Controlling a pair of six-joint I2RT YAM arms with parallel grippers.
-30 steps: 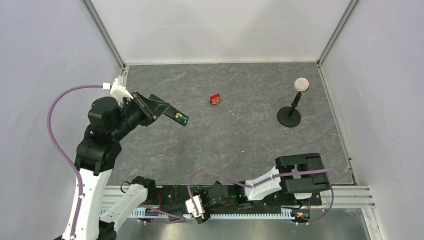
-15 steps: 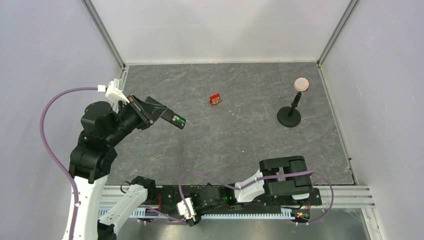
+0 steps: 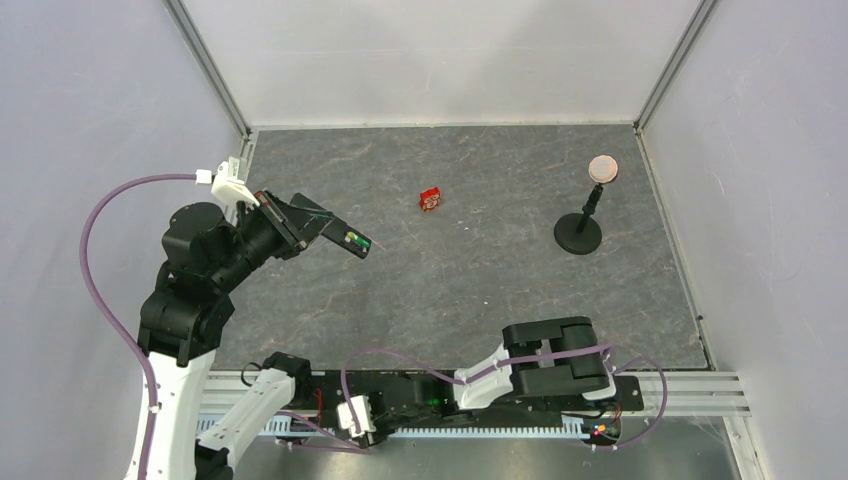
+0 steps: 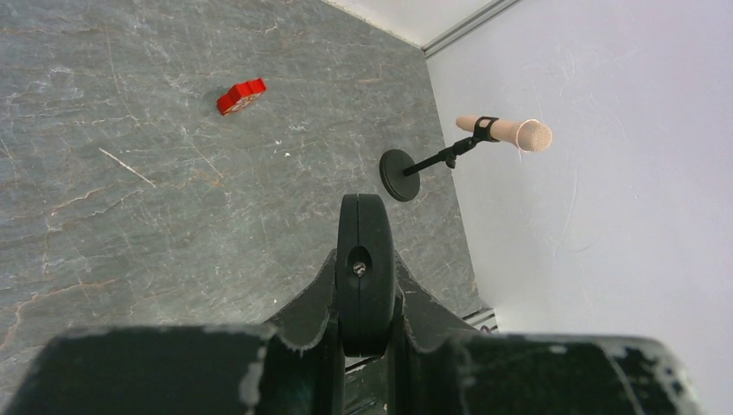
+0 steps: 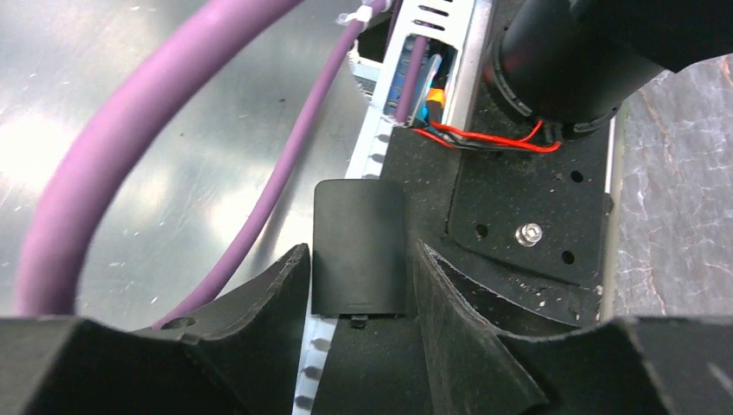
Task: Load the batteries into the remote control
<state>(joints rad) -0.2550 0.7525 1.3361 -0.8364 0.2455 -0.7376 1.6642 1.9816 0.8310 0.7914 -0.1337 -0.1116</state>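
right gripper [image 5: 359,268], closing on the black cover [image 5: 359,233], is drifting further left; left gripper [image 4: 363,298] is clamping the remote control [image 3: 338,233], so the lid's waiting.

A grey, veined table [image 3: 480,290] sits in a booth. Plain pale walls [image 3: 440,60] close the left, far and right sides, with metal posts [image 3: 207,65] at the far corners. A metal rail [image 3: 700,385] edges the near side.

The bench [image 3: 480,280] is dark grey stone with pale, rust-tinged veins. The small box [image 3: 431,199] is red and white. The stand [image 3: 578,236] is black with a tan microphone on top. The remote control [image 3: 335,226] is matte black, with a bright green battery [image 3: 353,238] at its end. The cable [image 5: 138,130] is purple and the flat panel [image 5: 360,246] is black.
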